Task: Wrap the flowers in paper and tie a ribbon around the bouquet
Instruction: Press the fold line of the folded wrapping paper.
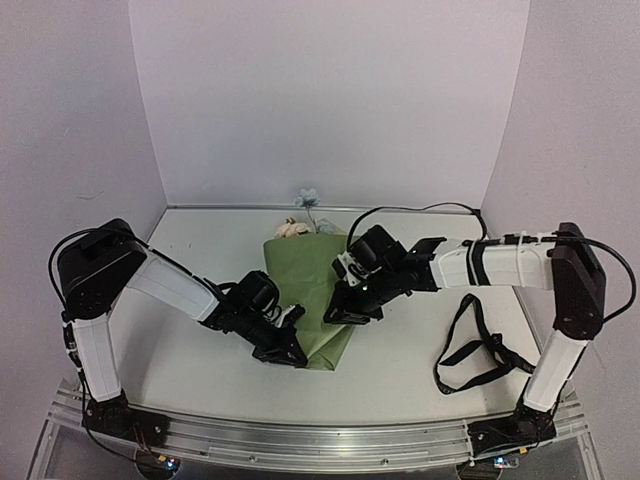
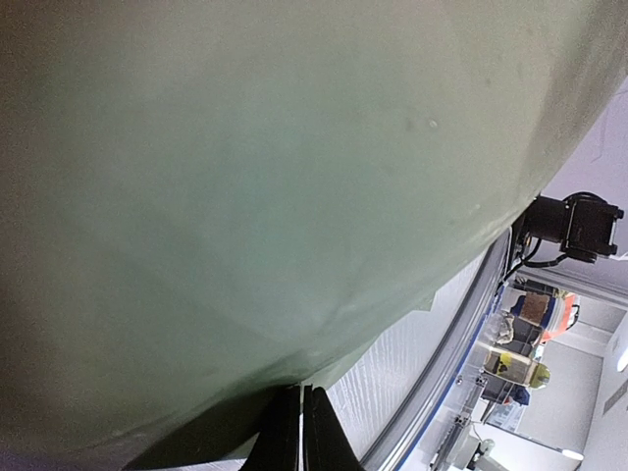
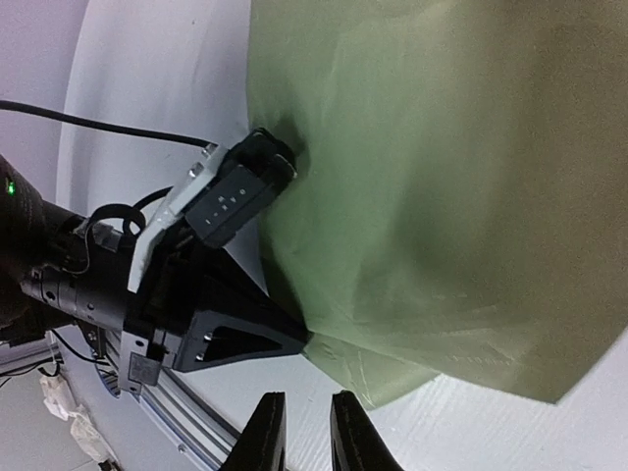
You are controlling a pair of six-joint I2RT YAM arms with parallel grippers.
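The paper (image 1: 305, 275) is folded into a cone around the flowers (image 1: 293, 228). Only the flower heads poke out at the end far from both grippers. So the wrapping step is the one in hand, and no tying is done yet.

The left gripper (image 1: 293, 353) sits at the narrow end of the cone. Its jaws are pressed together, and they seem to pinch the paper's edge and hold the fold down.

The right gripper (image 3: 306, 397) hangs just beside the cone, on the side across from the left gripper. Its jaws are a little apart, with nothing between them. Only the bare desk (image 1: 200, 370) shows in the gap.

The ribbon (image 1: 480, 350) lies loose on the desk, well apart from the right gripper and back toward that arm's base. It does not touch the bouquet.

I think the next move is for the right gripper to fetch the ribbon. The left gripper needs to keep the paper closed, or the cone may spring open. The ribbon is thin and floppy, so the jaws must come down right on it.
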